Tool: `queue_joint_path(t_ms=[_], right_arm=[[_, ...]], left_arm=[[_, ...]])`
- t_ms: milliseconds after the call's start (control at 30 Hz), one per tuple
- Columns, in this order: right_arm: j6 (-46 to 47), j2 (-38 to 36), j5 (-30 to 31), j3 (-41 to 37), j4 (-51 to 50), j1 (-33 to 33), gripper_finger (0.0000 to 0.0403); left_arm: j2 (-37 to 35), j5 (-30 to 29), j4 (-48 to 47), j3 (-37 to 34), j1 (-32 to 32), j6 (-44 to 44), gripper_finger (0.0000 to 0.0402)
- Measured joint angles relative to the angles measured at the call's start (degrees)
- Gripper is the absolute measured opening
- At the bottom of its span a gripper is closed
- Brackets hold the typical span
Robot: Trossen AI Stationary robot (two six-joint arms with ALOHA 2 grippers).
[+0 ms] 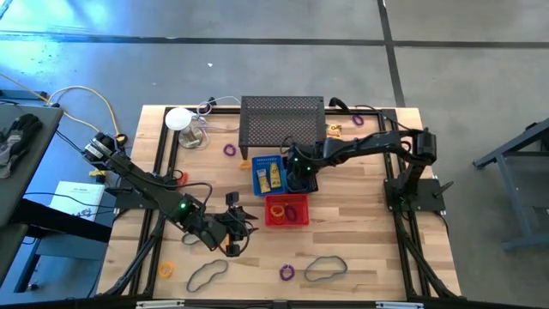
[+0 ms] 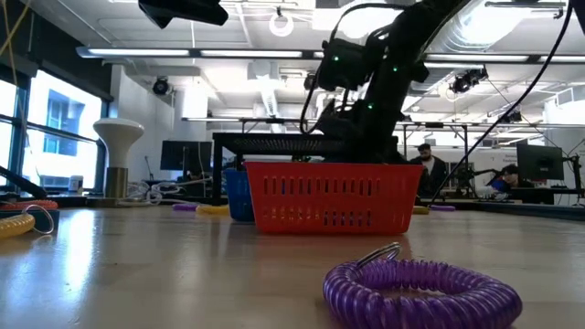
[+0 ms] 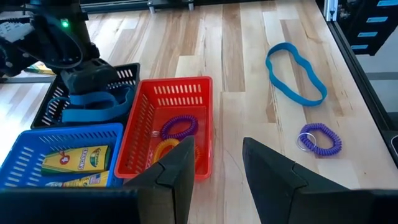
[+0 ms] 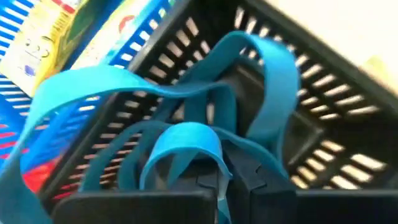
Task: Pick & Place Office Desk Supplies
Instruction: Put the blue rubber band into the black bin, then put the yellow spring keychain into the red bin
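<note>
Right gripper (image 4: 219, 186), arm stretched across from the tabletop's (image 1: 360, 249) right side, hangs in the black slotted plastic bin (image 4: 323, 124) with jaws closed on a flat blue looped band (image 4: 180, 143), loops arching upward. Left gripper (image 3: 217, 165) hovers near the red slotted bin (image 3: 168, 124), jaws partly open, empty.

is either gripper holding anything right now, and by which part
The right gripper, down in the black bin, is shut on a blue band, pinching one end loop. The left gripper is open, empty.
</note>
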Motion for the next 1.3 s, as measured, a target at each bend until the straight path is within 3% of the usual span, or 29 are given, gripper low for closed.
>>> queue_joint_path(t_ms=[233, 533, 667, 1300], right_arm=[[-1.5, 0.0, 1.6, 0.0, 1.6, 1.3, 0.0036], [-1.3, -0.3, 4.0, 0.0, 1.2, 1.4, 0.0144], [-1.6, -1.0, 3.7, 0.0, 0.7, 1.3, 0.0173], [-7.8, -9.6, 4.9, 0.0, -1.8, 4.2, 0.0173]], left_arm=[[0.0, 0.0, -0.2, 0.0, 0.0, 0.0, 0.0130], [0.0, 0.0, -0.2, 0.0, 0.0, -0.2, 0.0130], [0.0, 0.0, -0.2, 0.0, 0.0, -0.2, 0.0130], [0.0, 0.0, -0.4, -0.1, 0.0, -0.2, 0.0130]])
